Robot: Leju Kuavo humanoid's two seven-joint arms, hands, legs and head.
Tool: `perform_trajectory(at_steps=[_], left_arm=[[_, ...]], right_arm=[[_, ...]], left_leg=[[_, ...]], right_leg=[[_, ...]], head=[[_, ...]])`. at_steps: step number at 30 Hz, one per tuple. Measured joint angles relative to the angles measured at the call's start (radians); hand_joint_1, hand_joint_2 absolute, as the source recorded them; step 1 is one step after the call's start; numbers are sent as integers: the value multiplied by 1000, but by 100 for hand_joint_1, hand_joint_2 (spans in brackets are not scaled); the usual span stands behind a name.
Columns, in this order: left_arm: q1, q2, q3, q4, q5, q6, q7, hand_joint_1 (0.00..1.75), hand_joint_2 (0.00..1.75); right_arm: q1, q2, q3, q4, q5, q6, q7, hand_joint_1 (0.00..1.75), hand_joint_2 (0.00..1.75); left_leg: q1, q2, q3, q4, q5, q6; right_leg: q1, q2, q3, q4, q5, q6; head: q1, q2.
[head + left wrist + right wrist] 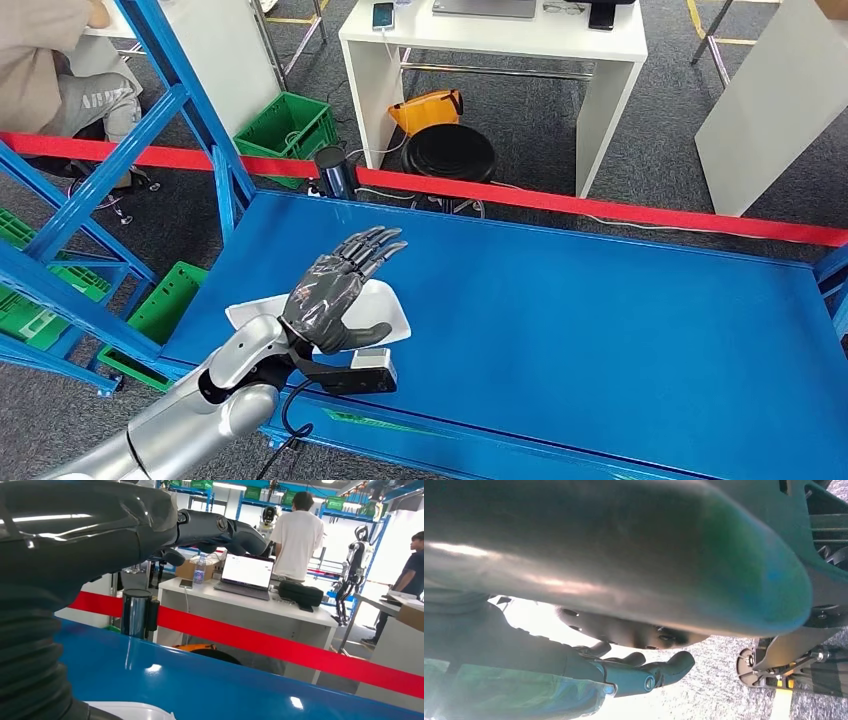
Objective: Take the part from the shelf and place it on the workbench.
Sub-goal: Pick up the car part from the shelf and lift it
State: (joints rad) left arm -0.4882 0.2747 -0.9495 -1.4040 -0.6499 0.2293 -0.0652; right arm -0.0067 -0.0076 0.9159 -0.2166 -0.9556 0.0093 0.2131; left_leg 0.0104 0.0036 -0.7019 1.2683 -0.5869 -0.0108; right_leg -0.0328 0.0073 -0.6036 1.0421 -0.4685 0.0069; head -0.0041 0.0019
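The flat white plastic part (390, 310), a shallow tray-like piece with rounded corners, is lying on the glossy blue shelf, near its front left corner. The robot's left hand (340, 290) is hovering just above the part, open, with its dark fingers (375, 245) stretched forward and apart and nothing between them; whether the palm is touching the part cannot be told, since the hand is covering its middle. In the left wrist view the same fingers (220, 530) are reaching out over the blue surface toward a red barrier strip (280, 645), and a white edge of the part (130, 710) is showing beneath the hand. The right hand (634, 672) is hanging beside the robot's body with its fingers stretched out open, holding nothing.

Judging by its thin, moulded look, the part is probably light and fairly stiff, with a smooth surface that could slide on the slick shelf. A hold across one long rim, thumb under and fingers over, seems the safest. The placing step is still to come.
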Motion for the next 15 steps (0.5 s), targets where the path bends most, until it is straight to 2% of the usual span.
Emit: perform_trajectory(at_steps=[1,2,3,4,6,7,9,11,12,14,15], left_arm=[[2,3,0,-6,6,-6,0,0,175],[5,8,2,-16,20,-16,-2,0,175],[6,12,4,-28,44,-29,-6,0,175],[8,16,10,-42,80,-45,-13,0,175],[16,20,28,-70,181,-74,-39,0,175],[25,21,39,-83,246,-88,-59,0,175],[50,18,65,-109,396,-123,-101,0,175],[74,11,93,-130,574,-177,-128,0,175],[83,7,106,-137,661,-207,-132,0,131],[101,0,123,-146,793,-260,-130,0,44],[110,-1,127,-148,827,-276,-129,0,0]], right_arm=[[0,0,0,0,-1,0,-1,0,0],[1,0,0,0,-2,-1,-4,0,0],[1,1,0,0,-3,-2,-6,0,0],[1,2,0,0,-3,-3,-9,0,0],[0,4,0,0,-5,-3,-14,0,0],[0,5,0,0,-6,-3,-16,0,0],[0,5,0,1,-9,-1,-18,0,0],[0,2,1,1,-12,3,-18,0,0],[0,0,3,1,-13,5,-18,0,0],[-1,-5,6,1,-12,12,-18,0,0],[-1,-7,8,1,-11,15,-18,0,0]], left_leg=[[0,0,-16,30,-2,1],[0,0,-14,19,16,5],[-1,-1,8,-30,49,11],[-3,-2,42,-102,84,21],[-11,-4,97,-215,121,39],[-15,-4,108,-239,122,45],[-20,-3,114,-252,123,50],[-16,1,130,-278,136,55],[-13,3,137,-290,143,58],[-11,5,140,-298,149,61],[-12,5,139,-297,150,62]], right_leg=[[2,0,0,0,0,0],[4,2,1,0,0,0],[6,3,2,0,0,0],[7,4,4,-1,0,0],[11,5,4,-3,0,2],[11,4,4,-5,1,3],[10,3,6,-13,5,11],[14,0,1,0,-5,14],[16,-1,-13,32,-22,12],[16,-2,-70,156,-78,5],[15,-2,-99,218,-99,5]], head=[[0,0],[0,0],[0,0],[0,0],[1,0],[1,0],[0,0],[0,0],[1,0],[2,0],[2,0]])
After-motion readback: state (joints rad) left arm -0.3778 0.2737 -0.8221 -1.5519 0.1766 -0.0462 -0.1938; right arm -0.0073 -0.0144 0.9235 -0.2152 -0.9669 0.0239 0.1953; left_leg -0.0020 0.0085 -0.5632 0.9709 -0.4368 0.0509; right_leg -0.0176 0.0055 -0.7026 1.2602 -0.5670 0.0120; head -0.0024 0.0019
